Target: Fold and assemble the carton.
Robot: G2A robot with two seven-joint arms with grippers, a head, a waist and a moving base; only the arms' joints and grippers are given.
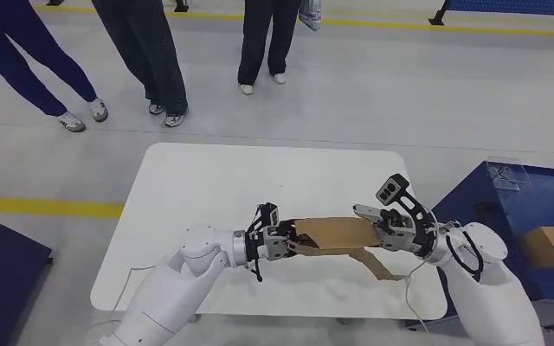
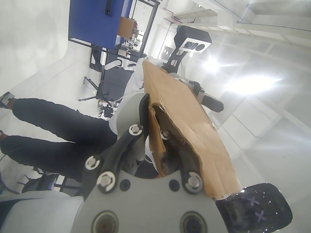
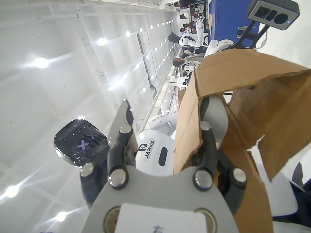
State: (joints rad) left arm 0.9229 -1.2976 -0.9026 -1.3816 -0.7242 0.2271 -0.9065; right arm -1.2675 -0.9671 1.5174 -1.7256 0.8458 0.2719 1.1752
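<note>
Left wrist view showed the left gripper [image 2: 150, 107] closed on one end of the carton [image 2: 184, 112]. Its grey finger [image 2: 131, 117] lay flat against the ragged cardboard edge and its two links leaned in toward each other. The opposing finger sat hidden behind the cardboard. From that clamp the carton ran away toward the other arm.

In the right wrist view the right gripper [image 3: 170, 107] stood wide open. Its white finger [image 3: 215, 112] was inside the carton's [image 3: 255, 73] open end, behind a cardboard wall. The other finger [image 3: 125, 120], thin and grey, stood well apart from that wall with clear space between, so the wall lay loose between the two. Around the white finger the carton was partly opened out. One side arched over the finger, and a loose flap [image 3: 274, 156] with a jagged edge hung beside it.

In the top view the carton [image 1: 333, 232] stretched lengthwise between the two grippers over the near half of the white table [image 1: 216, 199]. The left gripper [image 1: 279, 238] was at its left end and the right gripper [image 1: 381, 227] at its right end. Its upper face looked flat and nearly level, and a narrow flap [image 1: 381, 264] trailed from the right end toward the table's near edge. Whether any part of the carton touched the tabletop could not be told. A blue unit [image 1: 485, 216] stood just beyond the table's right side.
</note>
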